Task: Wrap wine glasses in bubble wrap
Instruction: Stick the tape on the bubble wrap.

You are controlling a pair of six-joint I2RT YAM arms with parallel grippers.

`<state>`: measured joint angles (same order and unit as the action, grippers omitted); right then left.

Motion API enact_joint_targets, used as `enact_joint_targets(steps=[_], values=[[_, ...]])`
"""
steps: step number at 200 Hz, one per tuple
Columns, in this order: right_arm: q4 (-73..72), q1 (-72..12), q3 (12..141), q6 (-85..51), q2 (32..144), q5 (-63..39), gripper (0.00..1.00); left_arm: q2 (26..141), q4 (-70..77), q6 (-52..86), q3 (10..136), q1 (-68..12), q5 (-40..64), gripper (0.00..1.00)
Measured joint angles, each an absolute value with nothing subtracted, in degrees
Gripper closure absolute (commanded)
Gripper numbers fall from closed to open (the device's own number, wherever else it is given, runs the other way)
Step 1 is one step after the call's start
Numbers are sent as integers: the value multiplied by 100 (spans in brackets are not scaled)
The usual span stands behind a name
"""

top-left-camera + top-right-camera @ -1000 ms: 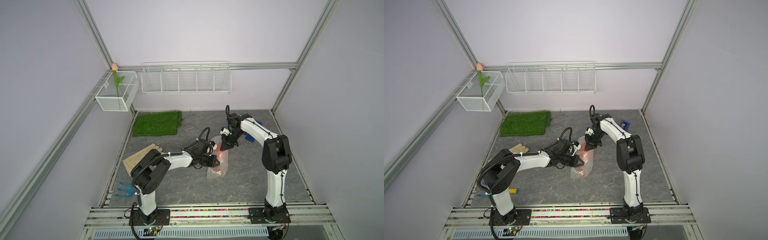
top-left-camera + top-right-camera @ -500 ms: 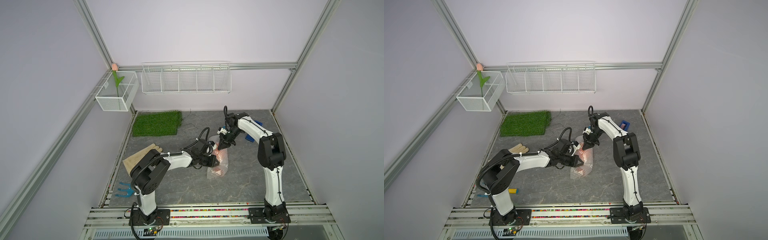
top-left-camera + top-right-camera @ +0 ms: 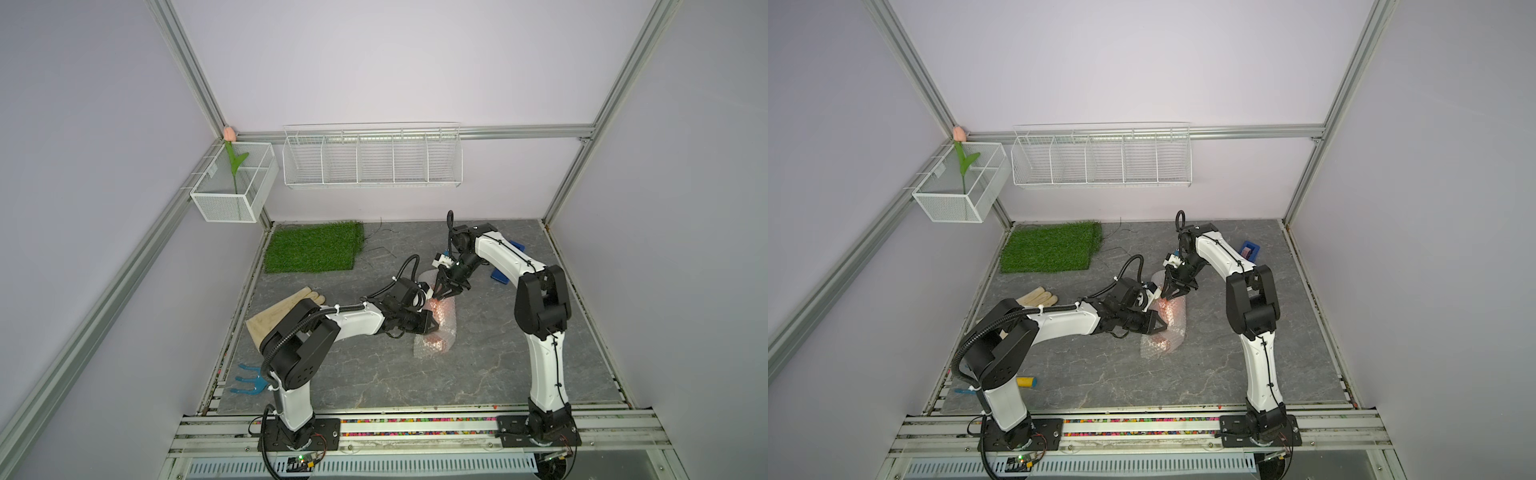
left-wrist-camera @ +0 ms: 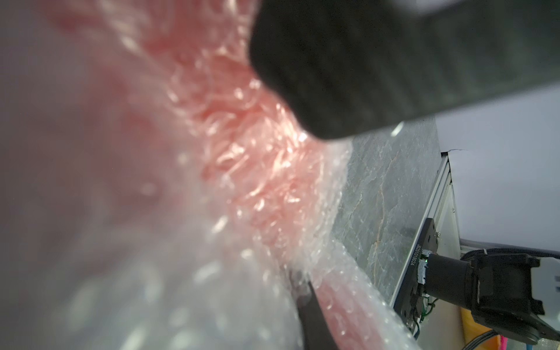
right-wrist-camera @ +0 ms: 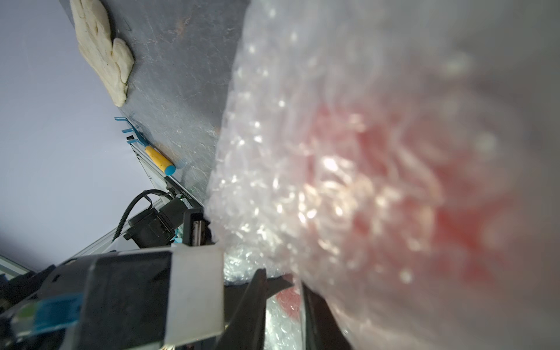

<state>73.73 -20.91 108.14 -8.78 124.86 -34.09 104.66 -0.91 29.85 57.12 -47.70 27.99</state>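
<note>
Surface: grey stone-look table (image 3: 478, 374) inside an aluminium frame, with pale lilac walls (image 3: 415, 62) at the back and on both sides.
Centre: bubble wrap (image 3: 440, 334), a clear sheet bundled into a long roll, lies near-to-far between the two arms. It fills most of both wrist views (image 4: 272, 227) (image 5: 288, 136).
Inside the roll: goblet (image 3: 443, 309), red-orange, shows only as a glow through the film. The glow is strongest in the roll's far half, and the goblet's exact pose cannot be told.
Left arm: left gripper (image 3: 432, 327) comes in from the left to the roll's left side, about midway along. Its jaws are drawn nearly together on a fold of the wrap — the left wrist view shows one black finger (image 4: 363, 75) over the film and the other beneath it.
Right arm: right gripper (image 3: 444, 294) points down at the roll's far end, at the film over the red glow. Whether its jaws are apart or together cannot be told — they are too small from above, and wrap covers its own camera.
Far left: green grass mat (image 3: 313, 247).
Left edge: beige glove (image 3: 286, 309) lies flat, partly behind the left arm.
Near left: blue hand rake (image 3: 249, 380) with a yellow handle.
Far right: blue block (image 3: 505, 268), partly hidden behind the right arm.
Walls: white mesh basket (image 3: 232, 199) holding a tulip (image 3: 229, 134) hangs on the left rail, and a white wire rack (image 3: 372, 158) hangs on the back wall.
</note>
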Motion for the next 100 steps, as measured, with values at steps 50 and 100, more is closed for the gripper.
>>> enact_joint_targets(steps=[50,100], values=[[7459,-1946,10875,-718,12097,-3216,71,10466,-95,2985,5712,-4770,2801,88],[7522,-1973,10742,-580,11719,-3227,73,10466,-102,2985,5714,-4770,2799,88]])
